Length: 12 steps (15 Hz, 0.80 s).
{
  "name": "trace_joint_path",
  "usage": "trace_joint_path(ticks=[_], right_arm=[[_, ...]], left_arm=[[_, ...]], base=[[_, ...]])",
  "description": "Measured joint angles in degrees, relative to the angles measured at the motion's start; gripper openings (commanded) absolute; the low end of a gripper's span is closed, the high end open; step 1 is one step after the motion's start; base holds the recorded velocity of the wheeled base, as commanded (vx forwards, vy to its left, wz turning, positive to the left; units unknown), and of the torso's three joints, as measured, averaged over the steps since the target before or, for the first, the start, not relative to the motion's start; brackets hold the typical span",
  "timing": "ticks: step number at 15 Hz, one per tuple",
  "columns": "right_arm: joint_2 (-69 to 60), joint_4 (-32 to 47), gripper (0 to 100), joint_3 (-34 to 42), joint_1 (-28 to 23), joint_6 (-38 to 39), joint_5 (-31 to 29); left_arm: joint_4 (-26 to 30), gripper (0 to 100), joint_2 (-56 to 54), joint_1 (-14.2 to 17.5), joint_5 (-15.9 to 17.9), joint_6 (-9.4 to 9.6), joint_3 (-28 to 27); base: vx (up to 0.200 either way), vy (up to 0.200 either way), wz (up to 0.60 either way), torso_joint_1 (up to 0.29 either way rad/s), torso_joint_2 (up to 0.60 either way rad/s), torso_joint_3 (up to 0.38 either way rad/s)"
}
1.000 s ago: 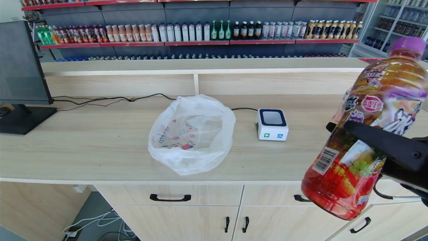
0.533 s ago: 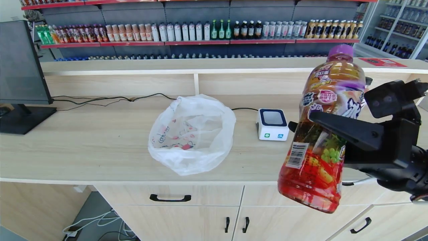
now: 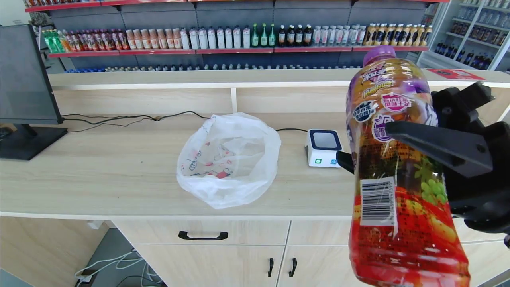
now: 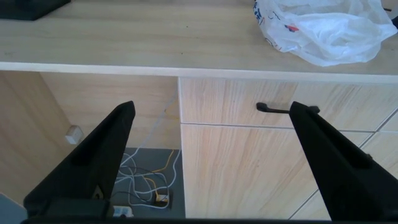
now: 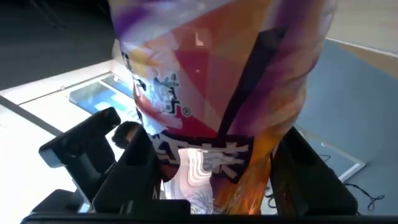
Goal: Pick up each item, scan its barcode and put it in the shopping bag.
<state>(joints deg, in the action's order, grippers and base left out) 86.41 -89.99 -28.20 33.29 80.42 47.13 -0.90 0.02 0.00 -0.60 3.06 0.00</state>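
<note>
A large juice bottle (image 3: 398,171) with a purple cap and a colourful fruit label hangs upright at the right, its barcode facing me. My right gripper (image 3: 372,149) is shut on its middle; in the right wrist view the bottle (image 5: 217,106) sits between the two black fingers (image 5: 134,174). A white scanner (image 3: 323,147) with a dark window stands on the counter just behind the bottle's left side. The white shopping bag (image 3: 229,157) lies open at the counter's middle. My left gripper (image 4: 211,155) is open, low in front of the drawers, with nothing in it.
A wooden counter (image 3: 99,175) has drawers and cabinet doors below. A monitor (image 3: 24,87) on a black stand is at the far left, with cables along the back. Shelves of bottles (image 3: 239,38) line the rear wall. The bag's edge (image 4: 323,28) and a drawer handle (image 4: 277,109) show near the left gripper.
The right arm has brought the bottle left and closer to the camera, turning it upright so the barcode faces forward. Bag and scanner have not moved.
</note>
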Motion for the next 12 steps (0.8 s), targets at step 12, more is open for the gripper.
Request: trace_joint_path(ticks=[12], right_arm=[[-2.6, 0.0, 0, -2.4, 3.3, 15.6, 0.0]], left_arm=[[-0.2, 100, 0.0, 0.0, 0.2, 1.69, 0.0]], base=[[0.000, 0.000, 0.00, 0.000, 0.00, 0.000]])
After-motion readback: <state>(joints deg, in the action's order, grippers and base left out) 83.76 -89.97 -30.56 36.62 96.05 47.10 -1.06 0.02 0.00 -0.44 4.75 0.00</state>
